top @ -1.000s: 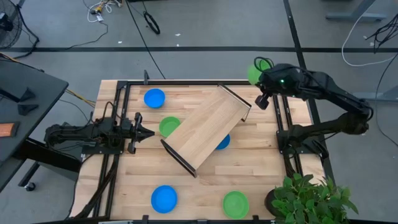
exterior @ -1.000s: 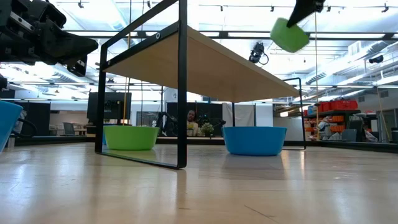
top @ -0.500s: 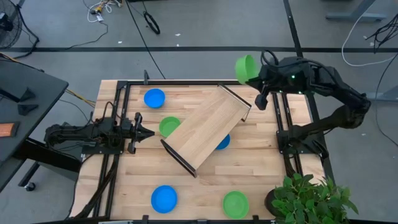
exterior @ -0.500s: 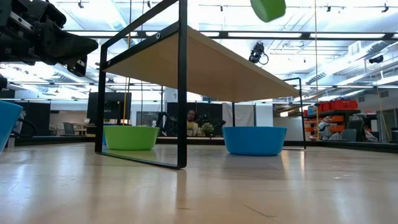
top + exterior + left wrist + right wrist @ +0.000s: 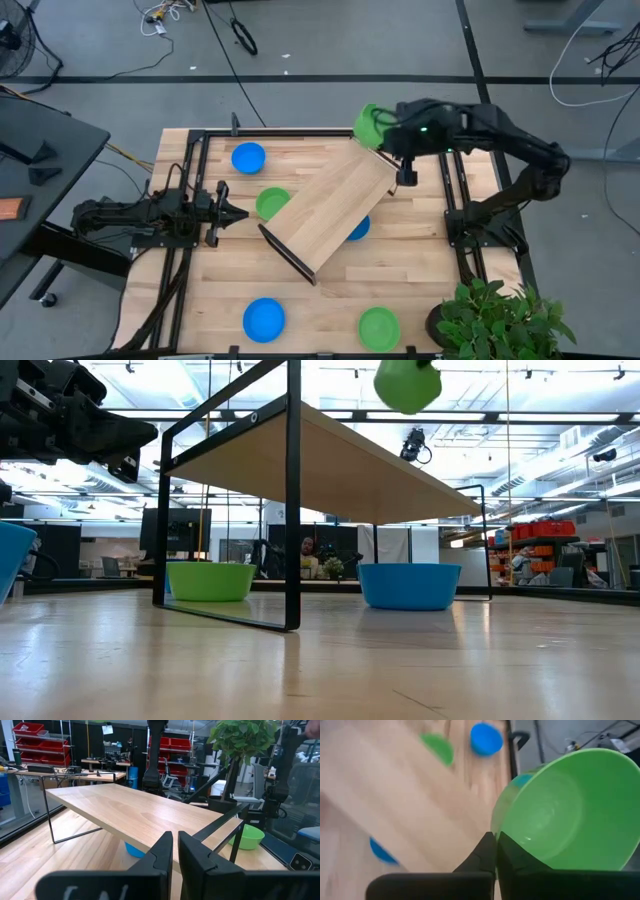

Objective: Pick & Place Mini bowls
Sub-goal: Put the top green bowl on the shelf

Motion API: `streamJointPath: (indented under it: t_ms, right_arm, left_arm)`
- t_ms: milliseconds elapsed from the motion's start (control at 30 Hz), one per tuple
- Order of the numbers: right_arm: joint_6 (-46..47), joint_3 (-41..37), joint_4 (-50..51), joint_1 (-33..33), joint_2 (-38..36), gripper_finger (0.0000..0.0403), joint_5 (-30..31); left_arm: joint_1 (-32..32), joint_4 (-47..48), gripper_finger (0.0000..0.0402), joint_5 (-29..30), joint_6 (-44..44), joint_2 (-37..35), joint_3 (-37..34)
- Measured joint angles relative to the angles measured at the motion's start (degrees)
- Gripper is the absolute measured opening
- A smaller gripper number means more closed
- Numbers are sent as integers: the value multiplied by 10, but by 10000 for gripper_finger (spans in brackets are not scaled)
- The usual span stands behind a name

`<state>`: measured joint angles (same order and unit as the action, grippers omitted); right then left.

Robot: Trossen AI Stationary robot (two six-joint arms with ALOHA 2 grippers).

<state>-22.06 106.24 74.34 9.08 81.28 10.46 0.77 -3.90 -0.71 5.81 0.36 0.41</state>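
Observation:
My right gripper [image 5: 381, 128] is shut on a green mini bowl [image 5: 367, 124], high over the far end of the long pale wooden tray [image 5: 335, 205]. The bowl also shows at the top of the low view [image 5: 407, 382]. A blue bowl [image 5: 248, 157] rests on the table at the far left. A green bowl [image 5: 268, 203] and a blue bowl [image 5: 359, 229] sit partly under the tray. A blue bowl [image 5: 264, 318] and a green bowl [image 5: 378, 326] rest near the front edge. My left gripper [image 5: 240, 213] is shut and empty, left of the tray. My right gripper pinches the green bowl's rim [image 5: 496, 831] between its two fingers, one finger inside the bowl and one outside. The bowl is lifted clear, well above the tray, and tipped on its side with its opening toward the wrist camera.
The tray stands on thin black wire legs [image 5: 292, 500], slanting across the table's middle. A potted plant [image 5: 500, 318] stands at the front right corner. Black rails [image 5: 190, 190] run along both sides of the table. Bare wood shows at the front middle [image 5: 320, 310].
My right gripper has gone toward the table's left along the far edge, carrying the green bowl from outside the far right corner to above the tray's far end. The bowl has stayed lifted clear and has turned in the hold.

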Motion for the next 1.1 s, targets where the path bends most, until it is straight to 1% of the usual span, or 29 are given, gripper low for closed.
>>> streamJointPath:
  t_ms: [133, 267, 433, 667, 900, 1100]
  right_arm:
    - [-87, 0, 44, 0, 22, 0, -3]
    - [-178, 0, 66, 0, 42, 0, -46]
    - [-253, 0, 67, 0, 65, 0, -85]
    - [-290, -8, 82, 0, 93, 0, -84]
    - [-288, -79, 60, 1, 92, 0, -81]
    - [-295, -112, 37, 10, 90, 0, -68]
  left_arm:
    - [0, 0, 32, 0, 0, 0, 0]
    - [0, 0, 32, 0, 0, 0, 0]
    - [0, 0, 32, 0, 0, 0, 0]
    - [0, 0, 32, 0, 0, 0, 0]
    - [0, 0, 32, 0, 0, 0, 0]
    - [0, 0, 32, 0, 0, 0, 0]
